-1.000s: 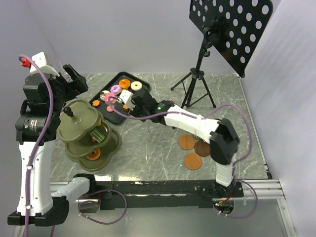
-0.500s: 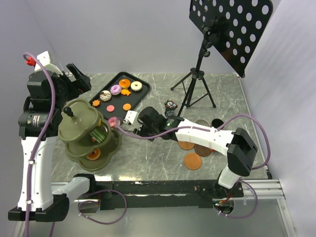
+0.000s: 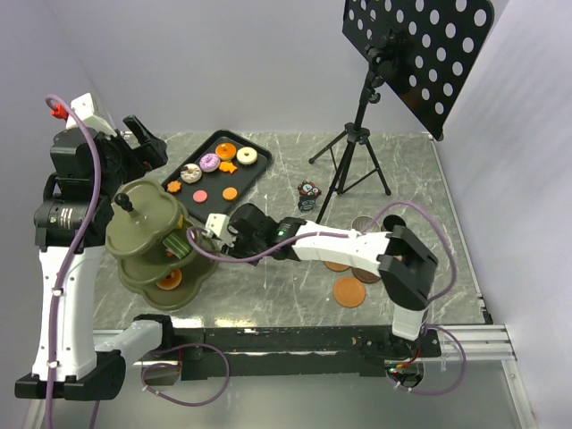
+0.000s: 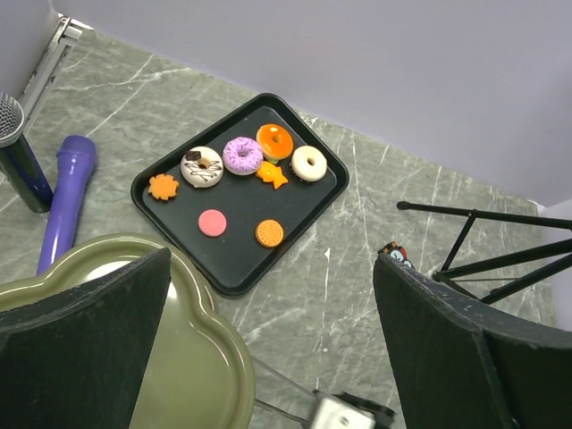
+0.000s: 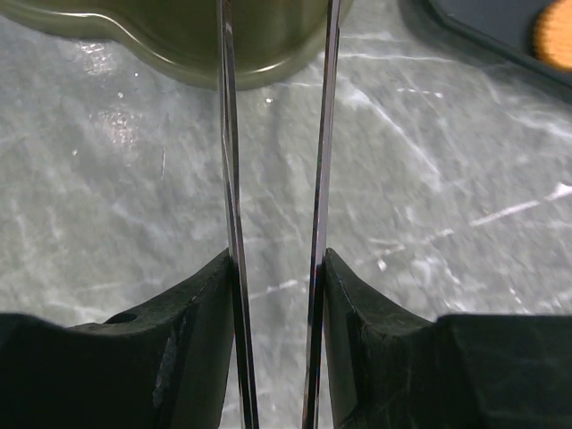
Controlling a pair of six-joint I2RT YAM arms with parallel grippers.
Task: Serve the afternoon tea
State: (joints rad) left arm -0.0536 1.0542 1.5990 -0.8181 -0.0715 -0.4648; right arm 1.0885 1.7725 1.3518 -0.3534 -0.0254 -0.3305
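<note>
The right pincer (image 5: 275,268) is clamping the thin metal tongs (image 5: 231,179), their tips cut off beside the olive tiered stand (image 5: 179,45). The left pincer (image 4: 273,268) is gaping empty. The donuts (image 4: 241,155) are sitting on the black tray (image 4: 304,201).

You look at a grey, white-veined marble bench (image 3: 420,179) boxed by plain pale walls (image 3: 223,63); at one o'clock a black tripod (image 3: 361,112) carries a perforated panel (image 3: 420,45).
</note>
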